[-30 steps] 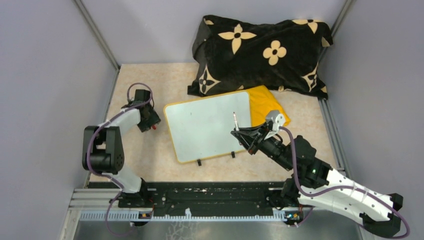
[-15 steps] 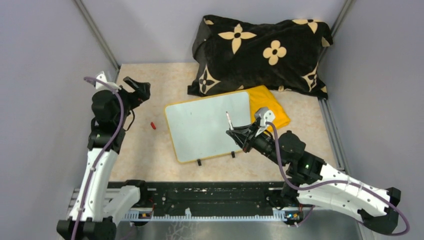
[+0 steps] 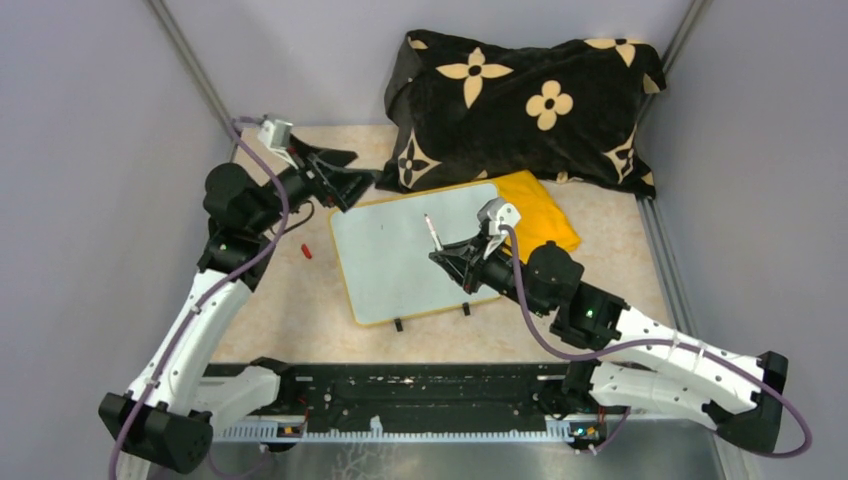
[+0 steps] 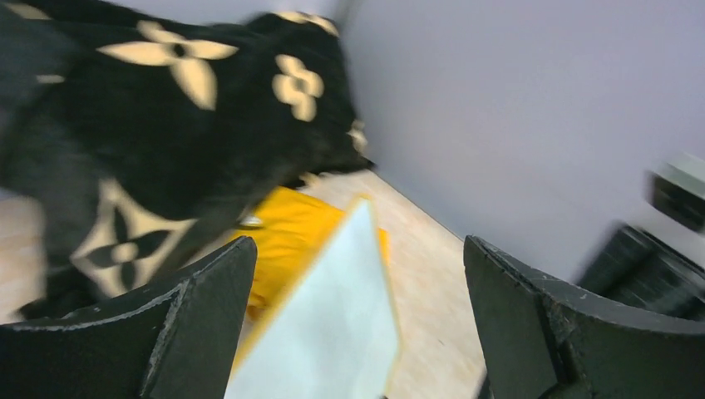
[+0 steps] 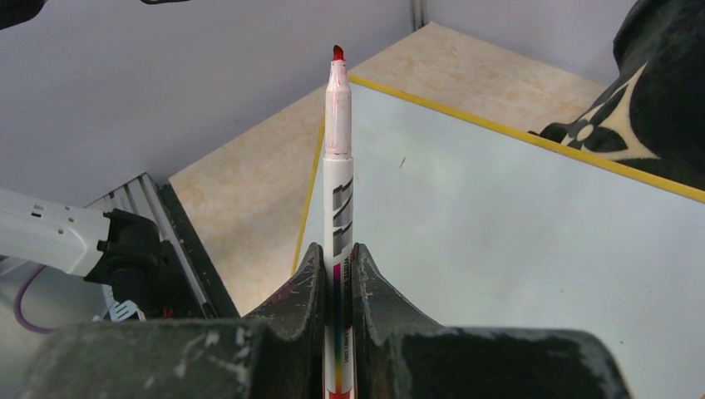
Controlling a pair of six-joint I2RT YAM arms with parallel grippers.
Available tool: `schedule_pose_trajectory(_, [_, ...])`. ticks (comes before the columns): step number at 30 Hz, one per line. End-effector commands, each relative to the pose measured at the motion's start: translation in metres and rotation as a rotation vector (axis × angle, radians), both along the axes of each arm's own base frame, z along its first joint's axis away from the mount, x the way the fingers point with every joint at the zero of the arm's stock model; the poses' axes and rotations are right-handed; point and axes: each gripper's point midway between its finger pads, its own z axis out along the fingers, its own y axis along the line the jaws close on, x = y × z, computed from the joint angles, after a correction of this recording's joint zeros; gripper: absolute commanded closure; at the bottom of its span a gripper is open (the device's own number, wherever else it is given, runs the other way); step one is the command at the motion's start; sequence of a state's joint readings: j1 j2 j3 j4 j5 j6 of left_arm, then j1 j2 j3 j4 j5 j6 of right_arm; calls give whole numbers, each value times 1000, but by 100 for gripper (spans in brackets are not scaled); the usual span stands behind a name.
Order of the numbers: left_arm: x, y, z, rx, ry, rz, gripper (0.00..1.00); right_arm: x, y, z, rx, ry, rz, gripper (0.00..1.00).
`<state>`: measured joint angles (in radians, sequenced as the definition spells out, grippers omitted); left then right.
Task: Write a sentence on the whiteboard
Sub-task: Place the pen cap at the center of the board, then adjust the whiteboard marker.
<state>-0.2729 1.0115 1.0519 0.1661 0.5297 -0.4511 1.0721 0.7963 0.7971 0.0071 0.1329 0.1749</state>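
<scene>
Beige table point(image 3: 290, 300), whiteboard point(image 3: 390, 265), yellow cloth point(image 3: 537, 208), black flowered pillow point(image 3: 520, 100), small red cap point(image 3: 306, 250)

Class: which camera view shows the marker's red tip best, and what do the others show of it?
The right wrist view: the marker stands clamped in the right gripper, its uncapped red tip sharp and close. The top external view shows only a thin sliver over the whiteboard. The blurred left wrist view shows no marker.
</scene>
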Motion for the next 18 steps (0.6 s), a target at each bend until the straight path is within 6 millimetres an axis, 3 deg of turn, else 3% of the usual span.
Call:
schedule_pose_trajectory(1, [-54, -42, 12, 26, -182, -294, 1, -1, 6, 43, 85, -69, 15, 100])
schedule_pose_trajectory(9, [-104, -47, 1, -75, -281, -468, 1, -5, 20, 45, 85, -110, 18, 100])
schedule_pose_trajectory(18, [-125, -52, -4, -79, -301, -539, 3, -9, 32, 45, 123, -125, 47, 100])
